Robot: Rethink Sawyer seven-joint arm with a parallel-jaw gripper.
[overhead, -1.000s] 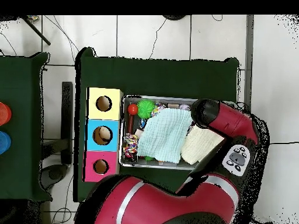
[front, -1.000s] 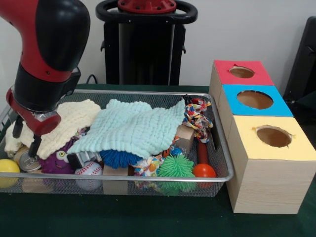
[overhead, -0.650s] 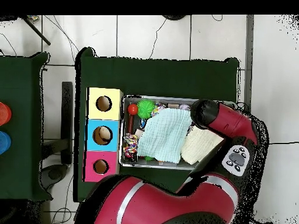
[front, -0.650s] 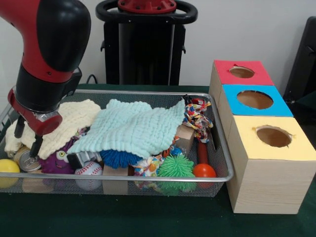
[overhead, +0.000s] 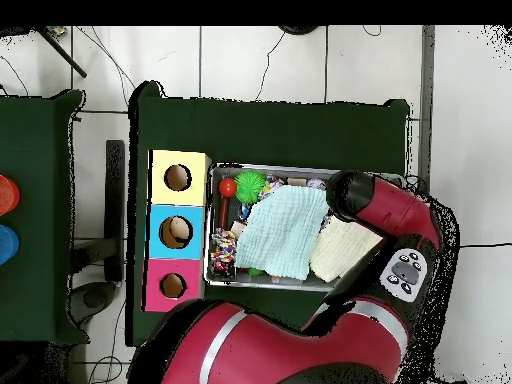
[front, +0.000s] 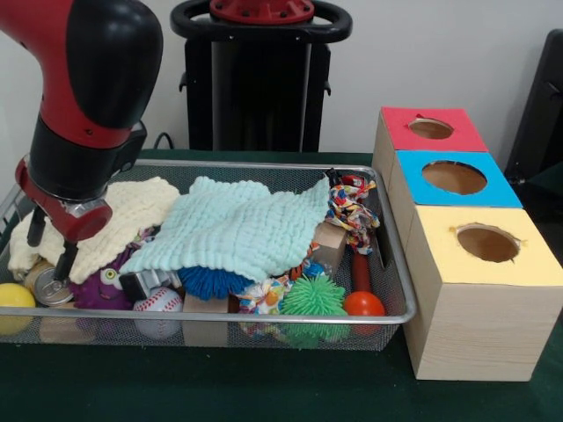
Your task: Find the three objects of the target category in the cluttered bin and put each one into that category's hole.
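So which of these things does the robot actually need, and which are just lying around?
Needed:
wire mesh bin
wooden boxes with red, blue and yellow holed tops
gripper
silver metal can

Lying about:
pale green knitted cloth
cream knitted cloth

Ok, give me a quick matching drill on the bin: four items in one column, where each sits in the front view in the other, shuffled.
Items:
1. orange ball
2. yellow ball
3. baseball
4. mint cloth

Places:
A. front left corner of the bin
B. draped across the middle, over other toys
C. front right corner, beside the green spiky ball
D. front edge, just right of the purple plush

Pairs: 1-C, 2-A, 3-D, 4-B
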